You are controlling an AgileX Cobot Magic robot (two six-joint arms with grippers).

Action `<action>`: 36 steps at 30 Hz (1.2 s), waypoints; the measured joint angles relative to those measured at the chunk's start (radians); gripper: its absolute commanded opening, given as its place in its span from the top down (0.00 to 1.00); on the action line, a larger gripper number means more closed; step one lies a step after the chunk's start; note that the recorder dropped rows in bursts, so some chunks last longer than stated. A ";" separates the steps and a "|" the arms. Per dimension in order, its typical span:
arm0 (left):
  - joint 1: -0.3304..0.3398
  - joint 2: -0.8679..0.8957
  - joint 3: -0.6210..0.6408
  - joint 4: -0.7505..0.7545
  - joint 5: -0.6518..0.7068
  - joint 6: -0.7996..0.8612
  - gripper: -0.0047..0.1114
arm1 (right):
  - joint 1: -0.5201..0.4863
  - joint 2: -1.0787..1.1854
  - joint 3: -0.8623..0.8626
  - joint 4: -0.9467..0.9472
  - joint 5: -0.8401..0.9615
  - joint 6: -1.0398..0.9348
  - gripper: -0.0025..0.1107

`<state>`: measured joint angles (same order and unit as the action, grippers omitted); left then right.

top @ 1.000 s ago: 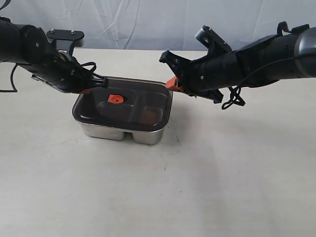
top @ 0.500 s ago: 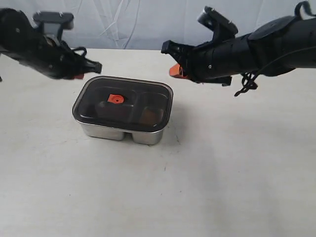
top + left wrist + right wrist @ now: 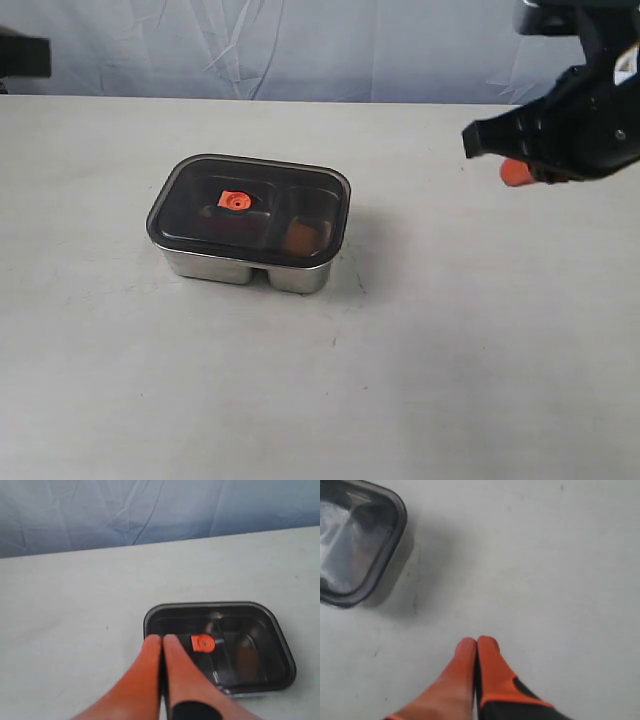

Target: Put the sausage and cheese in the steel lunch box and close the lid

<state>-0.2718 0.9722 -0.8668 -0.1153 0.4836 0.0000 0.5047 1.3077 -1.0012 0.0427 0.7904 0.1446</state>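
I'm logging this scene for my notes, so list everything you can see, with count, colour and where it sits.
steel lunch box: one, shiny silver, on the table left of centre in the exterior view.
lid: one, dark smoky translucent, seated on the lunch box.
valve tab: one, orange, at the lid's centre.
cheese: one, looks orange-brown through the lid, in the smaller compartment.
table: one, off-white, under everything.
backdrop cloth: one, pale blue-grey, behind the table.
left tool: one, orange fingers, shut, empty, apart from the box.
right tool: one, orange fingers, shut, empty, well to the box's right.
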 measured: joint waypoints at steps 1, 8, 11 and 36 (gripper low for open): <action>0.000 -0.038 0.022 0.000 0.029 0.000 0.96 | 0.000 -0.029 0.031 0.005 0.003 0.005 0.99; 0.000 -0.181 0.066 0.000 0.248 0.000 0.96 | 0.000 -0.127 0.160 0.106 0.074 0.013 0.99; 0.000 -0.211 0.066 0.000 0.274 0.000 0.96 | 0.000 -0.130 0.165 0.123 0.079 0.014 0.99; 0.000 -0.223 0.066 0.063 0.283 0.000 0.96 | -0.381 -0.927 0.556 -0.079 -0.337 -0.006 0.99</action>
<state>-0.2718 0.7490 -0.8006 -0.0523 0.7670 0.0000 0.1233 0.3806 -0.4452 -0.0362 0.4532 0.1383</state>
